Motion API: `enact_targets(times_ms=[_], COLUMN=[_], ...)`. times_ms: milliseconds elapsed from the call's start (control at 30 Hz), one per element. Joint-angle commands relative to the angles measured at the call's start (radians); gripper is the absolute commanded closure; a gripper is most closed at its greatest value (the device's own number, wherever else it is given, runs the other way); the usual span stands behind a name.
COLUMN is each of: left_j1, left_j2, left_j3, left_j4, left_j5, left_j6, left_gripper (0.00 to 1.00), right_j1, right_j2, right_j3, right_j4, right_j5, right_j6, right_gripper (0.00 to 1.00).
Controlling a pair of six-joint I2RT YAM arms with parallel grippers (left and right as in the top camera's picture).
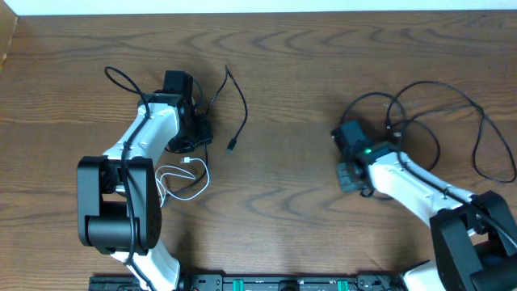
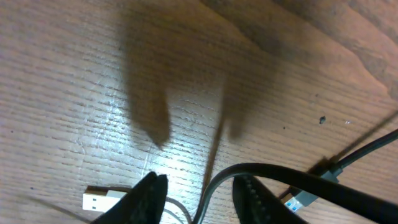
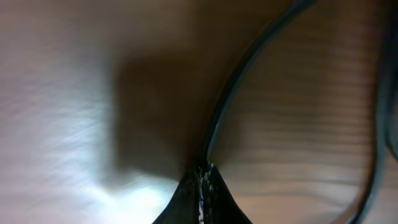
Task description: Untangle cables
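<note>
The cables lie in two groups. On the left, a white cable (image 1: pixel 187 173) curls beside a black cable (image 1: pixel 237 103) that ends in a plug (image 1: pixel 231 146). My left gripper (image 1: pixel 195 132) hovers over the cables there. In the left wrist view it (image 2: pixel 200 198) stands open, and a flat black cable (image 2: pixel 292 177) runs loosely between the fingers. A white USB plug (image 2: pixel 102 200) lies to its left and a blue-tipped plug (image 2: pixel 303 199) to its right. On the right, black cables (image 1: pixel 440 109) loop widely. My right gripper (image 1: pixel 343 136) is shut on a black cable (image 3: pixel 249 68) that runs up from its tips (image 3: pixel 202 182).
Another black loop (image 1: pixel 121 78) lies behind the left arm. The wooden table (image 1: pixel 291 73) stretches bare between the two groups. A black rail (image 1: pixel 283 283) runs along the front edge, and the table's back edge (image 1: pixel 266 14) is at the top.
</note>
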Motion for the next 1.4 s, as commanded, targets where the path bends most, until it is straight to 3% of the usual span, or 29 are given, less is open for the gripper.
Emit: enact_targets(times_ms=[0, 467, 700, 733, 867, 933, 1033, 1133, 1233, 1367], left_j1=[0.008, 0.008, 0.008, 0.008, 0.008, 0.008, 0.008, 0.007, 0.007, 0.007], left_j2=[0.005, 0.005, 0.005, 0.005, 0.005, 0.005, 0.005, 0.005, 0.005, 0.005], left_j3=[-0.006, -0.006, -0.006, -0.006, -0.006, -0.006, -0.006, -0.006, -0.006, -0.006], left_j4=[-0.003, -0.003, 0.004, 0.005, 0.005, 0.005, 0.005, 0.011, 0.02, 0.038], left_j5=[-0.009, -0.009, -0.009, -0.009, -0.009, -0.009, -0.009, -0.009, -0.008, 0.006], left_j6=[0.0, 0.001, 0.001, 0.001, 0.001, 0.001, 0.001, 0.001, 0.0, -0.003], left_gripper=[0.59, 0.58, 0.58, 0.58, 0.58, 0.58, 0.57, 0.53, 0.53, 0.63], right_j1=[-0.1, -0.605, -0.758, -0.77, -0.788, -0.784, -0.772, -0.749, -0.719, -0.665], right_j2=[0.013, 0.021, 0.062, 0.066, 0.064, 0.064, 0.064, 0.064, 0.064, 0.065], right_j3=[-0.011, -0.011, -0.011, -0.011, 0.002, 0.034, 0.108, 0.206, 0.275, 0.28], right_j4=[0.041, 0.286, 0.317, 0.326, 0.344, 0.307, 0.208, 0.095, 0.034, 0.07], right_j5=[0.101, 0.1, 0.089, 0.081, -0.027, -0.066, -0.065, -0.126, -0.328, -0.587], right_j6=[0.016, -0.007, -0.006, -0.005, -0.006, -0.007, -0.006, -0.006, -0.006, -0.059], right_gripper=[0.99, 0.99, 0.98, 0.95, 0.35, 0.18, 0.03, 0.01, 0.01, 0.01])
